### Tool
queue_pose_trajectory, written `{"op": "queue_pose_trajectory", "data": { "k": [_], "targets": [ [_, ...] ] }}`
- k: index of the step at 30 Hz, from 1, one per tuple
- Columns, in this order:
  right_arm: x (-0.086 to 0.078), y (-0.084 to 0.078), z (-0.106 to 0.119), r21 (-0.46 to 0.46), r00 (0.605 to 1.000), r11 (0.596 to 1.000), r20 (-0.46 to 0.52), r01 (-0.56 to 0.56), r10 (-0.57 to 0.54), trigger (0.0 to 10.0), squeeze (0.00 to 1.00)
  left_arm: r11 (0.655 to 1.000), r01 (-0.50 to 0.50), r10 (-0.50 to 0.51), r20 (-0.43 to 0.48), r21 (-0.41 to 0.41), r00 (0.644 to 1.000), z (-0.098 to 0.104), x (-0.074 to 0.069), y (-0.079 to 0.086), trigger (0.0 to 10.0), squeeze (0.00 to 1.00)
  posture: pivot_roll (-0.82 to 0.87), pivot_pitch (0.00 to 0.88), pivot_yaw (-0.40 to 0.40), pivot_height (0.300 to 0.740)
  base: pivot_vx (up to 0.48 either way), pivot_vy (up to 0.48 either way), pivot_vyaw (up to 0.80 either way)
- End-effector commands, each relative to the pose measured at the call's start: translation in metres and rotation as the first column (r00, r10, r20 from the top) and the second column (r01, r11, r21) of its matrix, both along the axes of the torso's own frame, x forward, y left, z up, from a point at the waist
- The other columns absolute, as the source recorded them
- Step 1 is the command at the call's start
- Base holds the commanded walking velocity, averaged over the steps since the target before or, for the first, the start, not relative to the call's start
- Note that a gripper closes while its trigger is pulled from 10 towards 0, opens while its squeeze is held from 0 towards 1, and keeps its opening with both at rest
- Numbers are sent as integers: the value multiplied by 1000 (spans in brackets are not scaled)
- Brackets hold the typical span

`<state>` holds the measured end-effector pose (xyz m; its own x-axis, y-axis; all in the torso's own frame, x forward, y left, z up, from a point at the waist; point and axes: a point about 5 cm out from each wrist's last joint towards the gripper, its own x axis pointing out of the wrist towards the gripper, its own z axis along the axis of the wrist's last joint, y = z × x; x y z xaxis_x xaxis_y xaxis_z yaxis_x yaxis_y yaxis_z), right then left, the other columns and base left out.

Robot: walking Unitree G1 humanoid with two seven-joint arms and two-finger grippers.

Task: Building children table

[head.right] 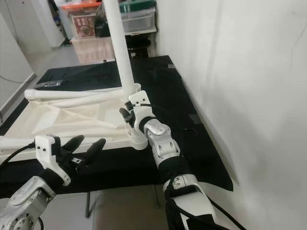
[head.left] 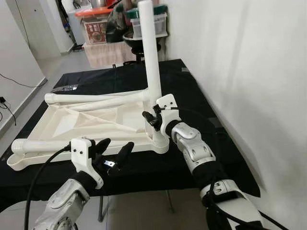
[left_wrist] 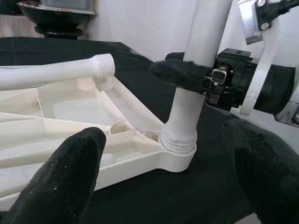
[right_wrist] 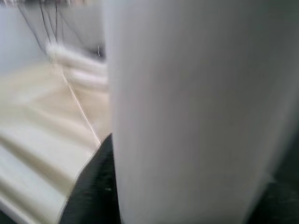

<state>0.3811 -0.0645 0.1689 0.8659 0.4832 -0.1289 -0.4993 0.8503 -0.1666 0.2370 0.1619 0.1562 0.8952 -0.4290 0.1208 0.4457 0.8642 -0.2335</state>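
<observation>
A cream plastic tabletop (head.left: 91, 122) lies upside down on a black-covered table (head.left: 192, 91). One white leg (head.left: 151, 52) stands upright in its near right corner socket (head.left: 160, 140). My right gripper (head.left: 154, 116) is shut on the lower part of that leg. Two loose legs (head.left: 96, 99) lie across the far side of the tabletop, and another leg (head.left: 41, 144) rests along its near left edge. My left gripper (head.left: 114, 152) hovers open just in front of the tabletop's near edge, holding nothing.
A white wall (head.left: 249, 72) runs close along the right of the table. Storage boxes (head.left: 98, 26) and a black stool (head.left: 136, 40) stand beyond the far end. Grey floor (head.left: 29, 91) lies to the left.
</observation>
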Motion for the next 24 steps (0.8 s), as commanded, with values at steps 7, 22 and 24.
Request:
{"op": "queue_pose_trajectory", "data": {
  "k": [7, 22, 24],
  "targets": [
    [-1, -1, 14, 62, 985, 983, 9, -172, 172, 10000, 1000, 999, -43, 43, -4, -9, 999, -1, 0, 5, 10000, 0, -53, 25, 63, 740, 0, 0, 0],
    [4, -9, 38, 18, 787, 789, -50, -615, 615, 1373, 0, 999, -31, 31, -6, -9, 1000, 0, 0, 3, 10000, 0, -33, 30, 57, 740, 0, 0, 0],
    [4, -10, 38, 29, 785, 787, -56, -616, 617, 0, 0, 999, -31, 31, -6, -8, 999, 0, 0, 3, 10000, 0, -30, 36, 55, 740, 0, 0, 0]
  ]
}}
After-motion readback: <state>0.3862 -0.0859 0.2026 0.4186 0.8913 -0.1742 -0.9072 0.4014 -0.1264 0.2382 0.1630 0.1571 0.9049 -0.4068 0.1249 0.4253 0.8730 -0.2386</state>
